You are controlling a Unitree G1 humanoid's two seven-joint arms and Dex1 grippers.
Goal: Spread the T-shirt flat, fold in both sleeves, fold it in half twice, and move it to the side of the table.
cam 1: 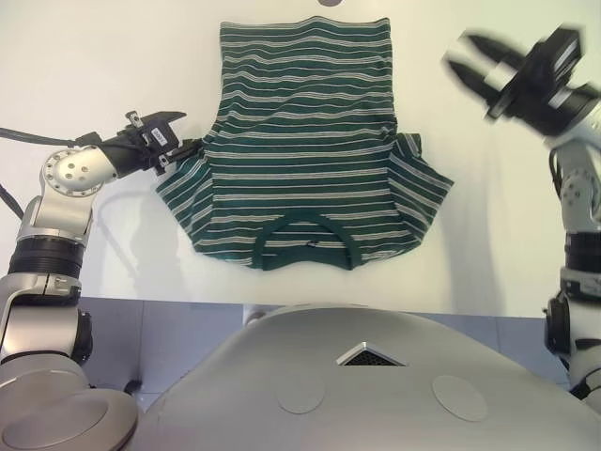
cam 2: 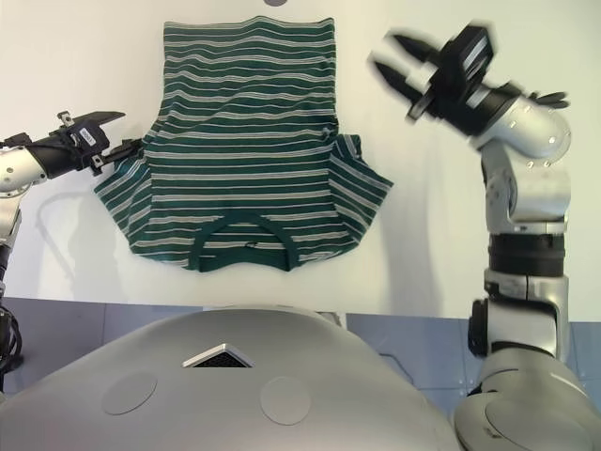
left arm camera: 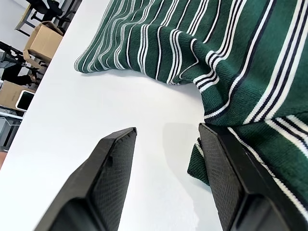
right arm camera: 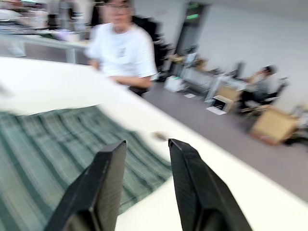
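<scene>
**On the flat white tabletop (cam 1: 84, 56), at a dark green, white-striped knit T-shirt (cam 1: 300, 132): both tools released**

Left tool (cam 1: 191, 132), black and two-fingered, low over the tabletop's left side. Released, with the fingers (left arm camera: 113, 178) spread wide and bare white surface between them. Grasping nothing. Against one finger, the hem of the left sleeve (cam 1: 183, 193), with a small fold of green cloth lying at that finger's inner edge.

Right tool (cam 2: 383, 52), also black, raised well above the tabletop on the right. Past the shirt's right side and apart from the cloth. Released too, fingers (right arm camera: 103, 187) parted with a clear gap. Below it, in the right wrist view, the striped cloth near the far hem and the tabletop's far edge.

Outward from the tools, the T-shirt about the middle of the tabletop. Collar toward the robot, straight bottom hem at the far end. Body mostly flat, with light wrinkles across the stripes. Left sleeve fanned out sideways toward the left tool. Right sleeve (cam 1: 424, 183) spread outward as well, rumpled where it meets the body, with a small raised crease there. Ribbed neckline (cam 1: 308, 235) curved along the near edge. Neither sleeve folded in, no fold across the body, and not yet at the tabletop's side.
</scene>
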